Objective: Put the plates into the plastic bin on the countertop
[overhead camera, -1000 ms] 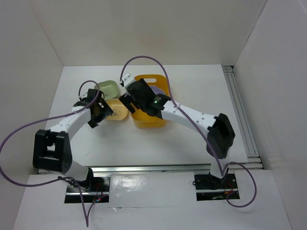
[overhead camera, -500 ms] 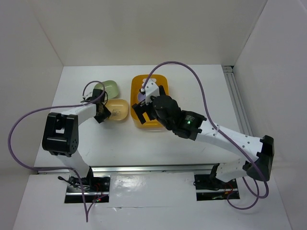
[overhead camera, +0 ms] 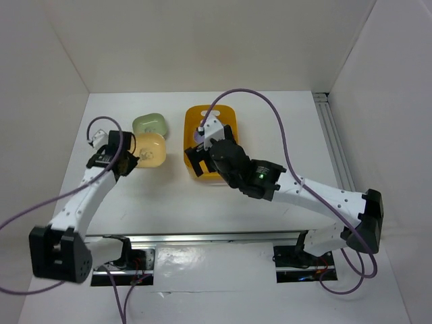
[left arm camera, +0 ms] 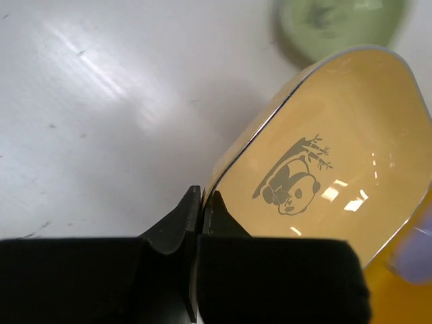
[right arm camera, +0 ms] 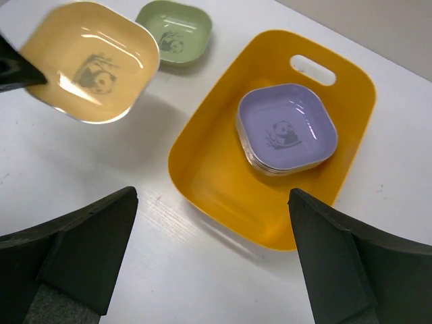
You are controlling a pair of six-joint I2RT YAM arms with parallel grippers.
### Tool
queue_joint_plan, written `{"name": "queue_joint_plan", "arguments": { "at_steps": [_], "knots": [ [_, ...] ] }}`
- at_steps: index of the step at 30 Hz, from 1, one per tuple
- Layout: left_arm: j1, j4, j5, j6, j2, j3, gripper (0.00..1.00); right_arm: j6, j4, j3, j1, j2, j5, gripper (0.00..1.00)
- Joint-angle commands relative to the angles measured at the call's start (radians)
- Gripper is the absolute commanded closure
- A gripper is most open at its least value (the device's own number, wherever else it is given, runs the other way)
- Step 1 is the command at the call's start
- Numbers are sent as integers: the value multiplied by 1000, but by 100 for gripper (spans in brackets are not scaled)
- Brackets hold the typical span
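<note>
A yellow plate (left arm camera: pixel 324 162) with a panda print hangs tilted just above the countertop (overhead camera: pixel 270 121), its near rim pinched by my left gripper (left arm camera: pixel 204 196), which is shut on it. The same yellow plate (right arm camera: pixel 91 61) casts a shadow beneath itself. A green plate (overhead camera: pixel 150 124) lies flat on the countertop beyond it, also shown as the green plate (right arm camera: pixel 174 30). The yellow-orange plastic bin (right arm camera: pixel 202 162) holds a stack of plates topped by a lavender plate (right arm camera: pixel 287 125) in its far half. My right gripper (right arm camera: pixel 212 196) hovers open and empty over the bin's near end.
White walls close in the countertop on three sides. An aluminium rail (overhead camera: pixel 336 155) runs along the right edge. The right arm (overhead camera: pixel 304 192) stretches across the bin's near end, and purple cables loop over both arms.
My left gripper has shut on the yellow plate's rim and drawn it up and slightly left. The right arm was already over the bin a second ago and is still moving.
</note>
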Motion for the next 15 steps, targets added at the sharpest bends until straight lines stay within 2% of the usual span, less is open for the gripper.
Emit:
{"name": "queue_joint_plan", "arguments": {
  "at_steps": [1, 3, 6, 11, 12, 15],
  "knots": [
    [-50, 65, 81, -1, -194, 36, 100, 84, 45, -30, 6, -88, 164, 0],
    [-82, 133, 152, 35, -212, 58, 100, 180, 45, -50, -14, -112, 237, 0],
    [-174, 155, 182, 35, -128, 177, 100, 305, 31, -86, -61, -166, 297, 0],
    [-307, 166, 171, 76, 102, 442, 100, 411, 8, -172, -86, -313, 418, 0],
    [-318, 166, 171, 96, 189, 479, 100, 423, 8, -183, -95, -372, 433, 0],
    [-337, 166, 183, 125, 323, 613, 100, 434, -18, -212, -104, -480, 443, 0]
  ]
}}
